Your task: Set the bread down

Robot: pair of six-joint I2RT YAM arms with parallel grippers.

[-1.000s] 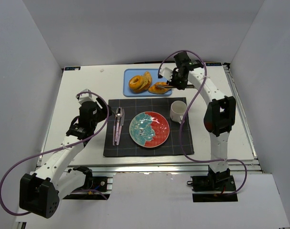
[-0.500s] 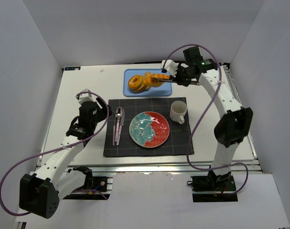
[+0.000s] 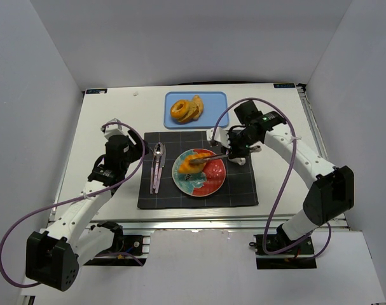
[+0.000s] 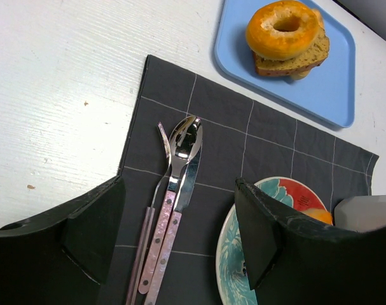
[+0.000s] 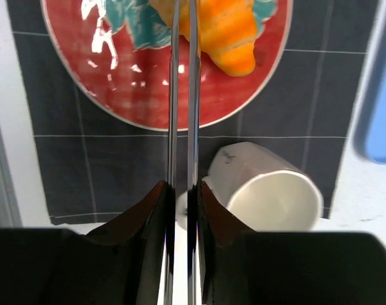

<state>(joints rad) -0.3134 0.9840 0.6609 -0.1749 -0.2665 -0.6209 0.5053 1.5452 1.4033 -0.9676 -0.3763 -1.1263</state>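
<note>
Croissant (image 3: 197, 161) now at plate (image 3: 208, 183), beyond gripper (image 3: 231, 151)

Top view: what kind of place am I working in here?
Probably a lab booth staged as a dining place: a placemat with plate, cutlery and mug, boxed in by plain white walls.

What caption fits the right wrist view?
Tongs holding a croissant over the plate, mug nearby.
</note>
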